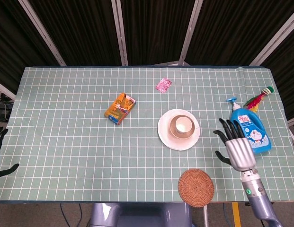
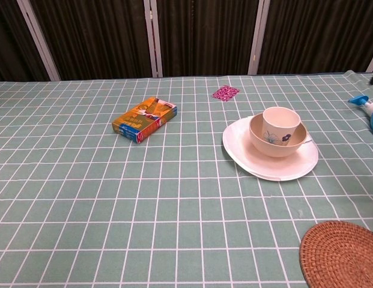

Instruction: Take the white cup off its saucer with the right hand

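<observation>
Glossy cup (image 2: 281, 123), rough woven coaster (image 2: 341, 253)

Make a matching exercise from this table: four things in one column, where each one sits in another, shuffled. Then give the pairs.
Things:
1. white cup
2. woven coaster
3. orange box
4. blue pump bottle

Places:
A. left of the saucer, lying flat
B. near table edge, in front of the saucer
C. inside the bowl on the saucer
D. far right, beside the right hand

Pairs: 1-C, 2-B, 3-A, 4-D
</observation>
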Motion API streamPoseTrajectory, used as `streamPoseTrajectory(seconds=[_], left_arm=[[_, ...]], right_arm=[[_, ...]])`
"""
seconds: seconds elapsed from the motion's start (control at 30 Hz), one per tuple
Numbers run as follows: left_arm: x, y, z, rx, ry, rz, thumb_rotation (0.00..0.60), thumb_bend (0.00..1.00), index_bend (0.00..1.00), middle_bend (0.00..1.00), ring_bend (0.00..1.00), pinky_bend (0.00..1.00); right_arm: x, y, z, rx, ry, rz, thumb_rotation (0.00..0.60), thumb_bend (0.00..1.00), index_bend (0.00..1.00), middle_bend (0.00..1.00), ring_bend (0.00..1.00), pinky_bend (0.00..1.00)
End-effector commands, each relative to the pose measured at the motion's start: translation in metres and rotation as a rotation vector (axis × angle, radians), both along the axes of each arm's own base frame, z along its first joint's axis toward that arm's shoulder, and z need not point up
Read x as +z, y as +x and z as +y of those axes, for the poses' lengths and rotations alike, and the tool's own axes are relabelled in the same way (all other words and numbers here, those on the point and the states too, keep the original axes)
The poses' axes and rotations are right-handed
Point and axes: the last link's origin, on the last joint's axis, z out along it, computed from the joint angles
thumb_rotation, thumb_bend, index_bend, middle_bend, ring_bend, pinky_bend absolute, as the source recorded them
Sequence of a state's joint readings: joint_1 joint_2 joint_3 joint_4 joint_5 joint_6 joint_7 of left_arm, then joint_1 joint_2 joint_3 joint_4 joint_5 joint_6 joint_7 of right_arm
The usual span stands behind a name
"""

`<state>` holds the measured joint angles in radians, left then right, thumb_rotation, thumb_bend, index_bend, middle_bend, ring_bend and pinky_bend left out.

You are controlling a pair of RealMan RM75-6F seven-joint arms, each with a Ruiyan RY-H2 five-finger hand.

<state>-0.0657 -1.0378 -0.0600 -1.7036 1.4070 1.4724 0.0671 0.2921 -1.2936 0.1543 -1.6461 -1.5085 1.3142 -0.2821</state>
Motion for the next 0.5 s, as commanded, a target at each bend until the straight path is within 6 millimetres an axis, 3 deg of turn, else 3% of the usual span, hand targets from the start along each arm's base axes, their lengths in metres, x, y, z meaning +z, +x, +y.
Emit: streamPoseTrajectory(seconds=[0.03,0.2,0.5], left_arm=[[0.001,-0.001,0.001,0.002,0.001,-0.003,0.600,0.00,0.00,0.00,0.00,0.00],[0.002,-0.002,0.001,0.003,-0.002,-0.008,0.600,0.00,0.00,0.00,0.00,0.00],[0.003,-0.003,0.001,0.005,0.000,-0.017,0.600,0.00,0.00,0.00,0.00,0.00]], right_arm=[[-0.033,0.034,-0.029,0.019,0.035,-0.004,0.600,0.19,0.39,0.08,0.00,0.00],[-0.063,0.049,-0.048,-0.013,0.067,-0.012,0.600,0.22,0.44,0.12,0.00,0.00],[-0.083,0.051,-0.062,-0.049,0.072,-0.009,0.600,0.23,0.46,0.13,0.00,0.00]])
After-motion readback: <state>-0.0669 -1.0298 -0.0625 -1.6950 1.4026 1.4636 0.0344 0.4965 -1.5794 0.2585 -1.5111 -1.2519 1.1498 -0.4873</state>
